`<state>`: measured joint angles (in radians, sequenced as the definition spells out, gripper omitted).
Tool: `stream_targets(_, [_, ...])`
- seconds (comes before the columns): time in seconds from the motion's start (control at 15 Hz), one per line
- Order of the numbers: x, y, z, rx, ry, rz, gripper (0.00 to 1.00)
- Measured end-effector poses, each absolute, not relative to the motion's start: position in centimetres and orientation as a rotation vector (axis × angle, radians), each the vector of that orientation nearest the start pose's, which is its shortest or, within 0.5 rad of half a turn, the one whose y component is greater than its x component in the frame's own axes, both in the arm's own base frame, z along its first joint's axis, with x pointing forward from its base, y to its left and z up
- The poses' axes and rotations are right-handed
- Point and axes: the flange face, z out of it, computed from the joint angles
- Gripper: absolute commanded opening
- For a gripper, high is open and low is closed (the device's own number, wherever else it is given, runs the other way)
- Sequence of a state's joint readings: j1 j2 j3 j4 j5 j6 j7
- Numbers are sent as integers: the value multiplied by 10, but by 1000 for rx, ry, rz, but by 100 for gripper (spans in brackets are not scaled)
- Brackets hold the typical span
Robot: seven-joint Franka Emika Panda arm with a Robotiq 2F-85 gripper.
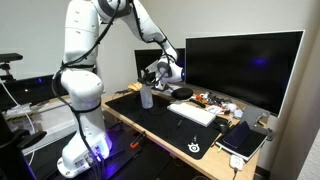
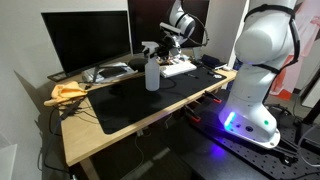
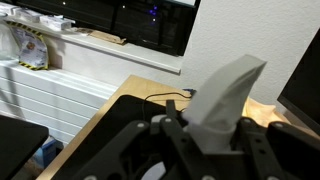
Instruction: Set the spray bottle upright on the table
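The spray bottle [image 1: 146, 97] [image 2: 152, 74] is small and pale whitish-grey. It stands upright on the black mat [image 2: 130, 102] of the light-wood table [image 2: 90, 138] [image 1: 122, 116] in both exterior views. My gripper [image 1: 158, 75] [image 2: 165, 46] is level with the bottle's top, at its spray head. In the wrist view the pale spray head [image 3: 228, 90] rises from between the black jaws [image 3: 215, 138] and fills the gap between them with no space on either side. The bottle's body is hidden there.
Large dark monitors [image 1: 240, 65] [image 2: 85, 40] stand along the back of the desk. A white keyboard [image 1: 193, 113] [image 2: 180, 68] lies on the mat near the bottle. A yellow cloth [image 2: 68, 92] lies at a desk end. The robot's white base [image 2: 254, 123] stands beside the desk.
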<state>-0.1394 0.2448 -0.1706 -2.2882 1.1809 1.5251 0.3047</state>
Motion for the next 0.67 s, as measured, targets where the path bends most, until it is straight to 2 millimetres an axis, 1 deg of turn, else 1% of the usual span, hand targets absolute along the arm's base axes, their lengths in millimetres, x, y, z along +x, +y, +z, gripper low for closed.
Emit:
stream_targets(0.07, [466,-42,257,-1529,1128,961,84])
stream_targets(0.13, [466,-42,257,-1530,1128,960,93])
stream_targets(0.2, [467,-43,258,-1531,1127,958,98])
stream_targets(0.27, [467,-43,258,-1531,1126,957,100])
stream_targets(0.67, [469,-45,260,-1533,1127,950,100])
